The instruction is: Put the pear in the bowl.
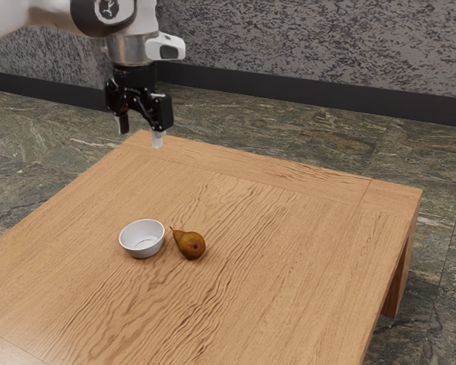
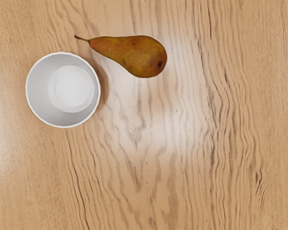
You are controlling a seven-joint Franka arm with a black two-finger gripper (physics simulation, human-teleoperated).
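Pear [image 1: 191,245] lying on its side on the bare wood of the table [image 1: 289,251], outside the bowl [image 2: 73,91] and just beside it, its stem [image 2: 81,39] toward the bowl's side and its rounded end turned away. The white bowl sits upright, its round inner bottom in sight. Well apart from both, the black gripper [image 1: 140,137] hangs in the air near a corner of the table, its two fingers spread with a gap between them. Beyond the tabletop spreads a veined stone floor [image 1: 311,129], meeting a mottled grey wall [image 1: 304,46] with a dark baseboard [image 1: 304,85].
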